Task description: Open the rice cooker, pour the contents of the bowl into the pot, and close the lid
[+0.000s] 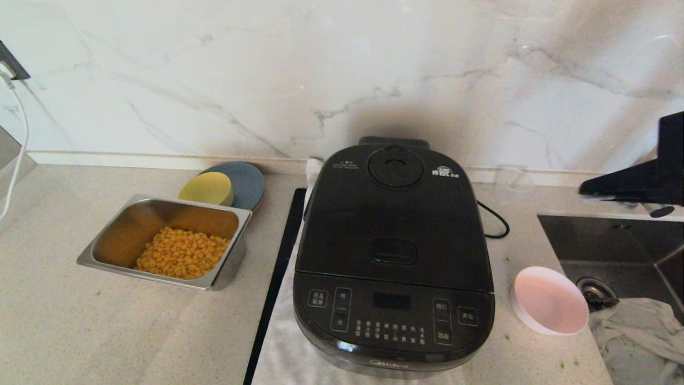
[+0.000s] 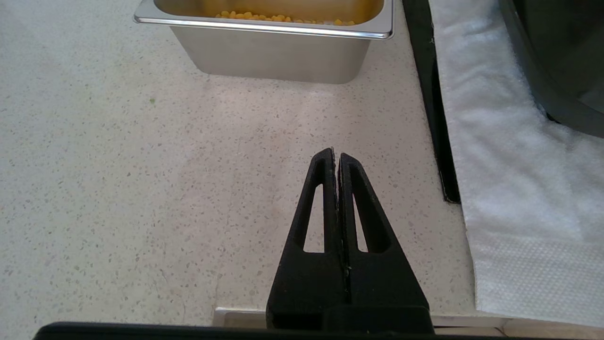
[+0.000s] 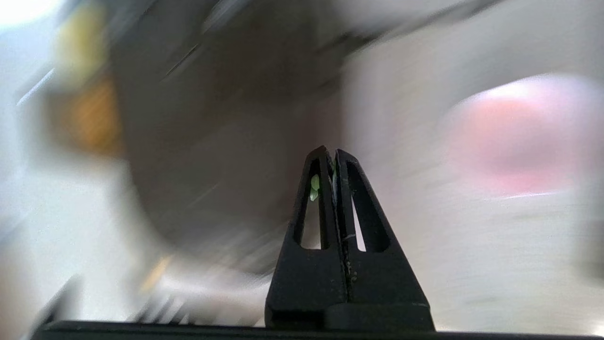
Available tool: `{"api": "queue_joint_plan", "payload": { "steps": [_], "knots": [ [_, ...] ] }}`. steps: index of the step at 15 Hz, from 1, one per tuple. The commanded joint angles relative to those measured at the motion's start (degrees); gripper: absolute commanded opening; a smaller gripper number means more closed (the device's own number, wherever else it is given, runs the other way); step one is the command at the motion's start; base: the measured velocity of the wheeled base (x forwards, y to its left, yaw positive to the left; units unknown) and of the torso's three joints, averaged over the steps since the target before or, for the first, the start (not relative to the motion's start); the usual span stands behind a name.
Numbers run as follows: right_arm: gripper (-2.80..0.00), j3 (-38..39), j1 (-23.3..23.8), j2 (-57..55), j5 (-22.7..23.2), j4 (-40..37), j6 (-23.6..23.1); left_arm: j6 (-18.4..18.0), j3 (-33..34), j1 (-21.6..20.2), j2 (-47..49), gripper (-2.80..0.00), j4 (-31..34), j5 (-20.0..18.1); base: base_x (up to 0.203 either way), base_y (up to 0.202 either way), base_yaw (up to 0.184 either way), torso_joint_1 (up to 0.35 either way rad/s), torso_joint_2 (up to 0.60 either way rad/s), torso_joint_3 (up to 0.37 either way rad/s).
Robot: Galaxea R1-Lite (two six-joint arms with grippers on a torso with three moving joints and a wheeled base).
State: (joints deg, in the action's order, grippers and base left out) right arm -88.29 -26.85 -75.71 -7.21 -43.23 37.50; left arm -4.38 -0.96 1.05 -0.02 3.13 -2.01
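I see the rice cooker (image 1: pixel 393 256) sitting on a white cloth (image 1: pixel 283 353) in the middle of the tabletop (image 1: pixel 80 321), close to my front edge, its button panel facing me. The lid (image 1: pixel 393 214) is down flat, with the round steam cap (image 1: pixel 396 167) and white logo at the back, so the pot is hidden from me. Just beside the cooker on its right, apart from it, the small white bowl (image 1: pixel 550 300) rests near the edge of the sink (image 1: pixel 614 240), tipped toward me so its pinkish inside shows; I see no green in it. A few green flecks lie on the tabletop around it. A crumpled cloth (image 1: pixel 636 331) lies in the sink, and my black right gripper reaches over it from the right.

A black strip (image 1: pixel 278 278) runs along the cloth's left edge. Left of that, well apart from the cooker, stands a rectangular steel tray (image 1: pixel 224 272) with yellow corn kernels (image 1: pixel 181 252) heaped at its front. Behind the tray a yellow dish (image 1: pixel 207 188) leans on a grey-blue plate (image 1: pixel 248 182) near the marble wall. A black cord (image 1: pixel 494 219) trails out behind the cooker on its right.

My right gripper (image 3: pixel 330 153) is clenched, holding nothing, with a green bit (image 3: pixel 314 183) stuck on one finger; its view is smeared, the cooker and bowl only shapes. My left gripper (image 2: pixel 336 156) is parked over the front edge of the tabletop, before the tray, fingers pressed together and empty.
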Motion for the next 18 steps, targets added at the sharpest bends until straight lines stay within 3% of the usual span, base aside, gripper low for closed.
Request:
{"api": "queue_joint_plan", "payload": {
  "steps": [1, 4, 6, 8, 11, 13, 16, 18],
  "knots": [
    [-2.8, 0.1, 2.6, 7.3, -14.1, -2.0, -2.4, 0.0, 0.0, 0.0, -0.1, -2.8, 0.0, 0.0, 0.0, 0.0, 0.0, 0.0, 0.0, 0.0],
    [-2.8, 9.7, 4.2, 18.5, -28.0, -5.3, -7.0, 0.0, 0.0, 0.0, -0.1, -2.8, 0.0, 0.0, 0.0, 0.0, 0.0, 0.0, 0.0, 0.0],
    [-2.8, 19.4, 9.5, 27.4, -32.3, -5.6, -9.6, 0.0, 0.0, 0.0, -0.1, -2.8, 0.0, 0.0, 0.0, 0.0, 0.0, 0.0, 0.0, 0.0],
    [-2.8, 26.2, 13.8, 36.7, -33.7, -4.7, -12.5, 0.0, 0.0, 0.0, -0.1, -2.8, 0.0, 0.0, 0.0, 0.0, 0.0, 0.0, 0.0, 0.0],
    [-2.8, 37.3, 21.3, 50.8, -34.1, -1.2, -19.2, 0.0, 0.0, 0.0, -0.1, -2.8, 0.0, 0.0, 0.0, 0.0, 0.0, 0.0, 0.0, 0.0],
    [-2.8, 43.0, 23.7, 60.3, -32.2, 2.6, -24.5, 0.0, 0.0, 0.0, -0.1, -2.8, 0.0, 0.0, 0.0, 0.0, 0.0, 0.0, 0.0, 0.0],
    [-2.8, 52.7, 25.9, 73.0, -23.1, 8.0, -32.3, 0.0, 0.0, 0.0, -0.1, -2.8, 0.0, 0.0, 0.0, 0.0, 0.0, 0.0, 0.0, 0.0],
    [-2.8, 61.7, 26.5, 75.5, -19.1, 14.0, -34.6, 0.0, 0.0, 0.0, -0.1, -2.8, 0.0, 0.0, 0.0, 0.0, 0.0, 0.0, 0.0, 0.0]
  ]
}}
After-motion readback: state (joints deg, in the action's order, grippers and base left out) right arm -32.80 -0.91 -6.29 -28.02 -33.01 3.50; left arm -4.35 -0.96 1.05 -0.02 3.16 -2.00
